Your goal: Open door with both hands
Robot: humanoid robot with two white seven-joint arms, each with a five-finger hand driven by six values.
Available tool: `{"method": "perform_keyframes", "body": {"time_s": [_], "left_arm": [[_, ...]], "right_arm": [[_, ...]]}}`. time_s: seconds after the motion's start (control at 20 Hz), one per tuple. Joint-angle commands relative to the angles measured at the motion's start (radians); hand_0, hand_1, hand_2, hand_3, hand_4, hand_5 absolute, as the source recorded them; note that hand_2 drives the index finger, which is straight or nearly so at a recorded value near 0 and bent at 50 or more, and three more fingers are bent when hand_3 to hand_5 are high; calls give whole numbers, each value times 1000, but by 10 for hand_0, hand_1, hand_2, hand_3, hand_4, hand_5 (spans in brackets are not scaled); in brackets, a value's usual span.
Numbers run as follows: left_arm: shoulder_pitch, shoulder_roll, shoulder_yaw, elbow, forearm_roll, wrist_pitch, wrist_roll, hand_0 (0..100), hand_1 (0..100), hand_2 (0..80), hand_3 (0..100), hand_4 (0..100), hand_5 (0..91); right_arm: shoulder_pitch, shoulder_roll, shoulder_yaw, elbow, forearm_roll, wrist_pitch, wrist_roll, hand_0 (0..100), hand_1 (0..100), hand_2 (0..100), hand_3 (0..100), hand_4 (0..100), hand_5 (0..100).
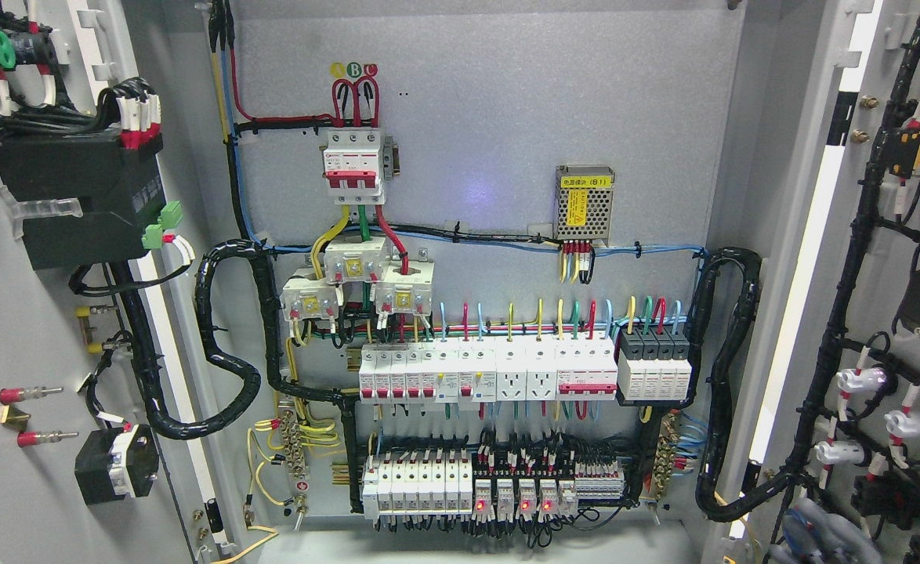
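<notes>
An electrical cabinet stands open before me. Its left door [29, 313] is swung wide at the picture's left, showing its inner face with black components and wiring. Its right door [891, 258] is swung wide at the right, with cable looms and white lamp backs. The grey back panel [491, 117] between them carries a red and white main breaker [354, 160], rows of breakers [476, 374] and terminal blocks [499, 486]. The grey fingers of my right hand show at the lower right in the head view.
Black corrugated cable conduits [229, 345] loop from the left door into the cabinet, and another conduit [722, 376] loops to the right door. A small perforated power supply [584, 202] sits at the panel's upper right. Several red indicator lights glow on the bottom row.
</notes>
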Motion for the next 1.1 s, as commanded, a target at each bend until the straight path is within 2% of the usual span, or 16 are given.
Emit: {"method": "perform_keyframes", "body": {"time_s": [0.0,0.25,0.6,0.85,1.05], "left_arm": [[20,41,111,-2,85,-3,0,0,0,0,0,0,0],[31,64,179,-1,134,-3,0,0,0,0,0,0,0],[31,98,220,-2,165,-4,0,0,0,0,0,0,0],[33,118,246,-1,171,-7,0,0,0,0,0,0,0],[56,122,289,2,206,-7,0,0,0,0,0,0,0]], "right_arm": [[5,-50,-131,16,-35,4,-1,191,0,0,0,0,0],[5,-50,-166,22,-35,4,-3,191,0,0,0,0,0],[5,-48,-218,42,-33,4,-1,191,0,0,0,0,0],[5,-51,-238,45,-33,4,-1,191,0,0,0,0,0],[16,-48,-246,44,-35,4,-1,191,0,0,0,0,0]]}}
